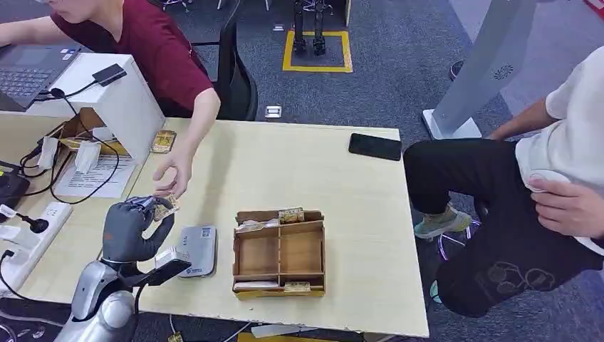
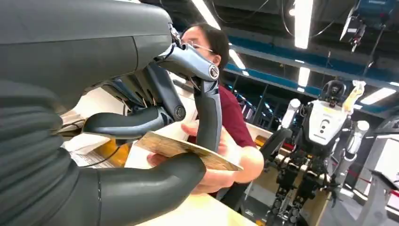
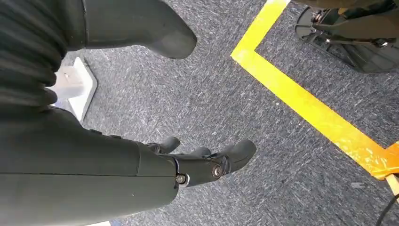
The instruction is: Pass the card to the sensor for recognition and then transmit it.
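My left hand [image 1: 132, 228] is raised over the table's left part and pinches a tan card [image 1: 167, 208] between thumb and fingers. The left wrist view shows the card [image 2: 188, 149] lying flat on the thumb, with a dark finger pressing on top. A person's hand [image 1: 173, 174] reaches down to the card's far edge, and that hand [image 2: 235, 165] sits just behind the card. Whether it grips the card I cannot tell. The grey card sensor [image 1: 198, 249] lies on the table just right of my hand. My right hand [image 3: 202, 165] hangs over the carpet, fingers apart and holding nothing.
A wooden compartment box [image 1: 279, 253] with a few cards stands right of the sensor. A black phone [image 1: 375, 146] lies at the far right edge. A white box [image 1: 114, 92], cables and a power strip [image 1: 28, 235] crowd the left. Another person sits at the right.
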